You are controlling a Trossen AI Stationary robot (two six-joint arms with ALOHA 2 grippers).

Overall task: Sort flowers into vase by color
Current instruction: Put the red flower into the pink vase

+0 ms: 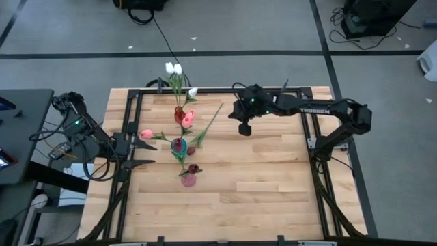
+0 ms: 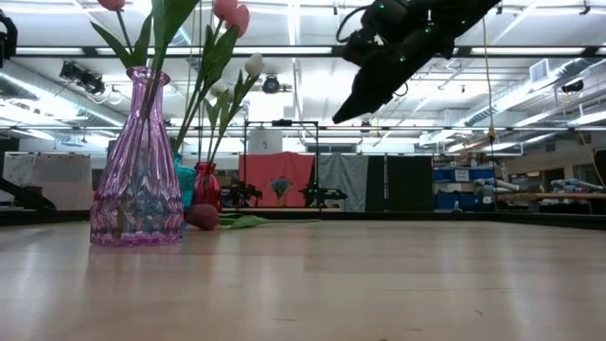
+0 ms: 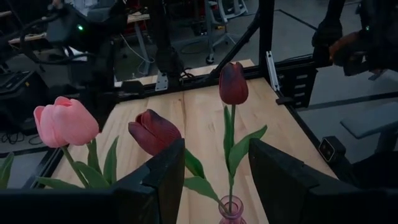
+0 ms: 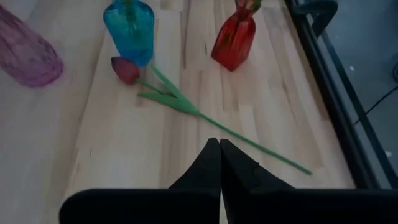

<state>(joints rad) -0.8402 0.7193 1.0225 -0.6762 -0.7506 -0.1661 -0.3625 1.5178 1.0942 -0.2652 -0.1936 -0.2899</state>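
One loose artificial tulip with a dark red head and long thin green stem (image 4: 186, 107) lies flat on the pale wooden slatted table (image 1: 259, 191). In the high view its long axis runs diagonally: head near the middle of the table just beside the blue glass vase (image 4: 129, 25), stem tip pointing toward the far right. The right wrist view shows head, leaves and whole stem clearly; in the low view only a dark head and a green leaf show behind the vases, stem hard to make out. Red glass vase (image 4: 234, 38) stands farthest, holding white tulips (image 1: 179, 78); their stems are cut off in the right wrist view. Pink ribbed glass vase (image 2: 138, 166) stands nearest, two dark red tulips in it; its flower heads are cropped by the low view's upper edge. Right gripper (image 4: 219, 163) hangs in the air above the table, right of the loose tulip's stem tip, fingers pressed together, holding nothing. Left gripper (image 3: 214, 180) hangs high over the table's left edge, fingers apart, empty; a pink tulip (image 3: 65, 121) leans toward it from the blue vase. The left wrist view alone shows two dark red heads and that pink head close up.
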